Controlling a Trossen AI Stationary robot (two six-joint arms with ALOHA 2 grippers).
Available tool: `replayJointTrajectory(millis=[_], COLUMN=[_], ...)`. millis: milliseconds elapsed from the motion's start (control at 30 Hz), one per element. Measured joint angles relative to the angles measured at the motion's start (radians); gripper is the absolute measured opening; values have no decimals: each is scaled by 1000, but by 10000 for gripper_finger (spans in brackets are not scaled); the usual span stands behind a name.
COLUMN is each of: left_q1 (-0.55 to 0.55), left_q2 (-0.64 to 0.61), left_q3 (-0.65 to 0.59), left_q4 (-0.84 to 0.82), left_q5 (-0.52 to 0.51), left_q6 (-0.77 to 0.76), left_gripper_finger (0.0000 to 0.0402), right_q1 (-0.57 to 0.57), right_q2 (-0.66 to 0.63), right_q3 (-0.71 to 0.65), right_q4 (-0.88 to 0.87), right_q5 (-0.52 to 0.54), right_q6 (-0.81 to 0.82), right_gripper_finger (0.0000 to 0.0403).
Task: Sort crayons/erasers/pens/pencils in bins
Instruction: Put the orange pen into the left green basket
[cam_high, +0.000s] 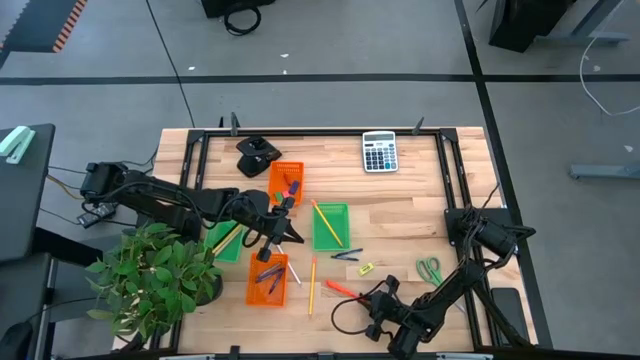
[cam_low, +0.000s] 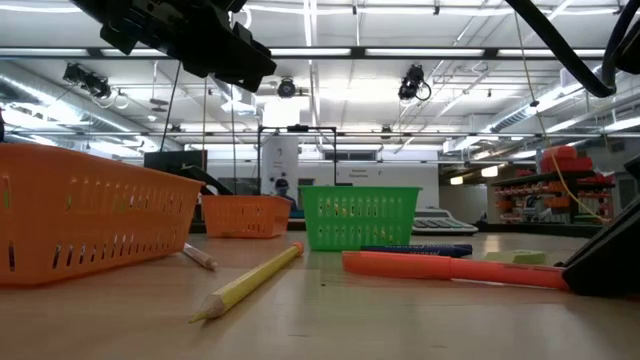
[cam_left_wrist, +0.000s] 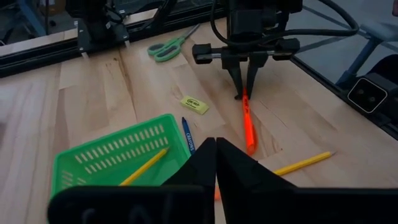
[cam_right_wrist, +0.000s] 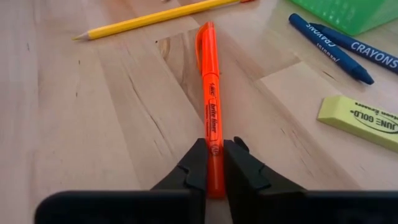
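Right gripper (cam_right_wrist: 215, 163) down at the near table edge, fingers pinched on one end of the orange highlighter (cam_right_wrist: 209, 93), which lies flat on the wood beside a yellow pencil (cam_right_wrist: 155, 20). Gripping so near the end, it should lift straight and slowly or the pen may swing. Left gripper (cam_left_wrist: 215, 163) hangs above the wood between the bins, fingers together, empty.
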Motion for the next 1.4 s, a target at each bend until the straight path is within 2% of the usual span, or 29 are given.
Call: replayJointTrajectory(millis=[300, 467, 700, 967, 1233, 1300, 1400], left_q1=[0, -6, -8, -8, -33, -54, -97], left_q2=[0, 0, 0, 0, 0, 0, 0], left_q3=[0, 0, 0, 0, 0, 0, 0], left_q4=[0, 26, 56, 65, 213, 236, 246], left_q5=[0, 0, 0, 1, -2, -39, -153], left_q6=[0, 1, 0, -10, -1, 35, 154], left_gripper_finger=[20, 16, 28, 36, 42, 48, 56], right_q1=[0, -14, -66, -94, -159, -188, -229], right_q2=[4, -6, -68, -182, -331, -355, -381], right_q3=[38, 134, 250, 275, 275, 275, 275], right_q4=[-50, -212, -462, -478, -487, -491, -510], right_q5=[1, -3, 11, 22, 25, 11, -38], right_q6=[-30, -126, -143, -284, -495, -527, -551], right_gripper_finger=[46, 45, 45, 45, 45, 45, 45])
